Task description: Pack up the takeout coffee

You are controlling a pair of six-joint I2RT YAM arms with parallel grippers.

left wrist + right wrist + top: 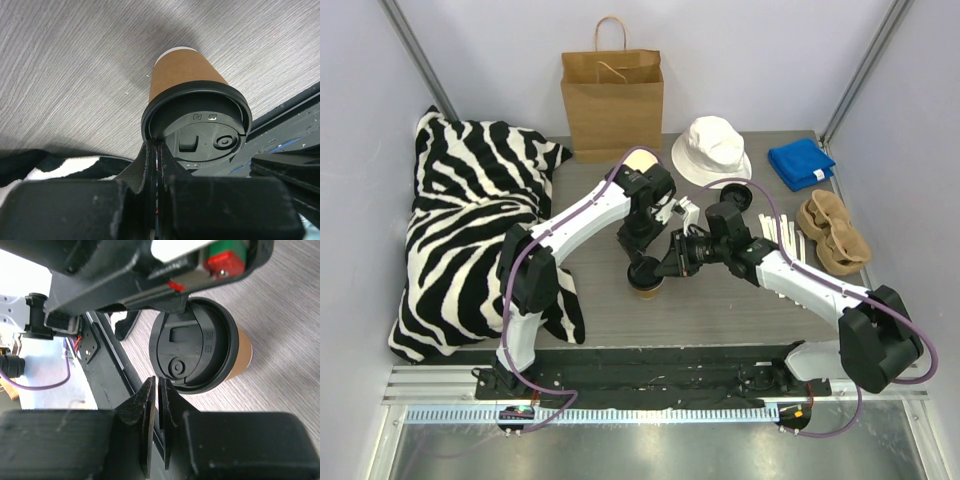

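Observation:
The takeout coffee (647, 283), a kraft-brown cup with a black lid (200, 120), stands upright on the grey wood table near the middle. My left gripper (642, 262) hangs right over it. In the left wrist view its jaws (157, 146) are shut, with the tips against the lid's near rim. My right gripper (670, 262) comes in from the right. In the right wrist view its fingers (157, 382) sit pressed almost together beside the lid (192, 347), holding nothing. The cup's brown wall (244, 352) shows past the lid.
A brown paper bag (612, 100) stands at the back. A white bucket hat (712, 150), a blue cloth (801, 163), a brown pulp carrier (833, 232) and white sticks (782, 235) lie to the right. A zebra pillow (470, 230) fills the left side.

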